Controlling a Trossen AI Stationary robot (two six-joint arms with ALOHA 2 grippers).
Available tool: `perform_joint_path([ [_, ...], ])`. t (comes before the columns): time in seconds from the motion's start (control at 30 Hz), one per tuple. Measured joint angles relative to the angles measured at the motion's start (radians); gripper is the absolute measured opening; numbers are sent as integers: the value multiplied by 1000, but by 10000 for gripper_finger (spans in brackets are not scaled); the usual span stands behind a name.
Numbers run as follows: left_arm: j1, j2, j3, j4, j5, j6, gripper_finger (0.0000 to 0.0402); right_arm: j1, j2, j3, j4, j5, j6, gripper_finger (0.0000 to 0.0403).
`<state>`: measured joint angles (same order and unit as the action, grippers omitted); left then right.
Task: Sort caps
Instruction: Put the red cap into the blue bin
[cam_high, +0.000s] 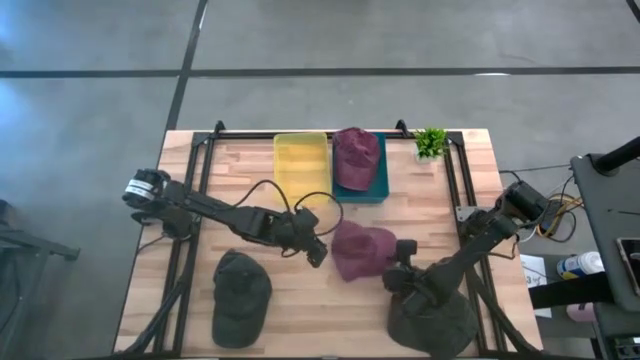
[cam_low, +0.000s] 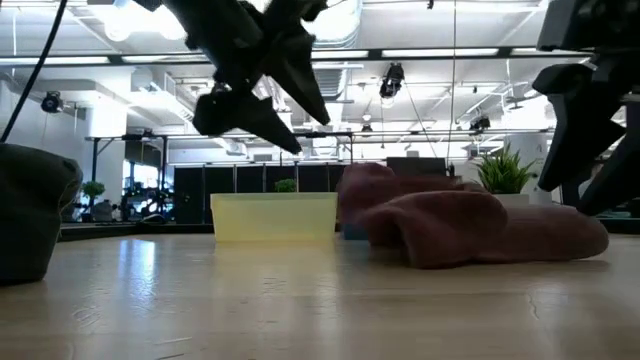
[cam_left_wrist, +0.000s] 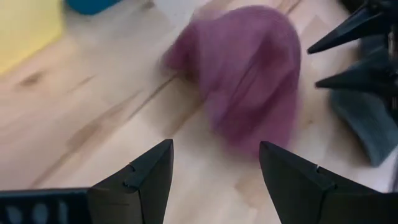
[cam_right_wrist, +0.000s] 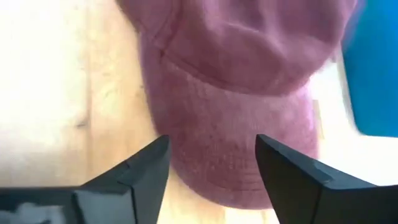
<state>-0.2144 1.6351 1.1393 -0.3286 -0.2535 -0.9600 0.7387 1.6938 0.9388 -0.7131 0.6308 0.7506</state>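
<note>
Overhead, table-level, wrists close (sharing maroon cap (cam_high: 360, 250)).

Both arms are dark, nearly black, built of slim jointed segments. The left arm (cam_high: 215, 210) has a silver-and-black round joint at its base and a thin black cable looping along it. The right arm (cam_high: 470, 245) has a bulky dark base joint. Each claw's fingers (cam_left_wrist: 140, 180) are matte black tapered wedges with notched inner edges.

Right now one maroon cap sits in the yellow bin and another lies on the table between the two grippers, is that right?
Not quite. In the high view the first maroon cap sits in the teal bin, not the yellow bin, which holds no cap. The other maroon cap does lie on the table between the grippers.
</note>
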Motion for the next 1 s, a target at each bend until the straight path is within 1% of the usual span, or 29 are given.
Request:
perform_joint_path([
  [0.1, 26, 22, -1, 28, 28, -12, 231, 13, -16, -1, -2, -3, 5, 256],
  [0.2, 52, 39, -2, 24, 76, -34, 231, 30, -42, -3, -12, -3, 27, 266],
  [0.27, 65, 48, -14, 25, 114, -54, 231, 36, -70, -7, -8, -19, 68, 266],
  [0.4, 76, 52, -76, 42, 131, -151, 231, 34, -135, -55, -8, -84, 220, 254],
  [0.5, 78, 51, -162, 147, 133, -266, 231, 34, -201, -119, -3, -97, 386, 242],
  [0.6, 78, 52, -258, 367, 143, -364, 231, 26, -277, -193, 52, -118, 544, 235],
  [0.7, 78, 69, -333, 601, 140, -417, 231, -2, -335, -261, 191, -162, 620, 231],
  [0.73, 78, 77, -349, 646, 131, -424, 231, -14, -348, -281, 236, -169, 631, 231],
  [0.83, 78, 104, -360, 670, 120, -412, 231, -59, -368, -327, 372, -192, 651, 231],
  [0.9, 78, 125, -359, 666, 119, -386, 231, -98, -366, -342, 410, -213, 656, 230],
  [1.0, 77, 163, -348, 672, 115, -349, 231, -149, -345, -351, 413, -248, 647, 231],
])
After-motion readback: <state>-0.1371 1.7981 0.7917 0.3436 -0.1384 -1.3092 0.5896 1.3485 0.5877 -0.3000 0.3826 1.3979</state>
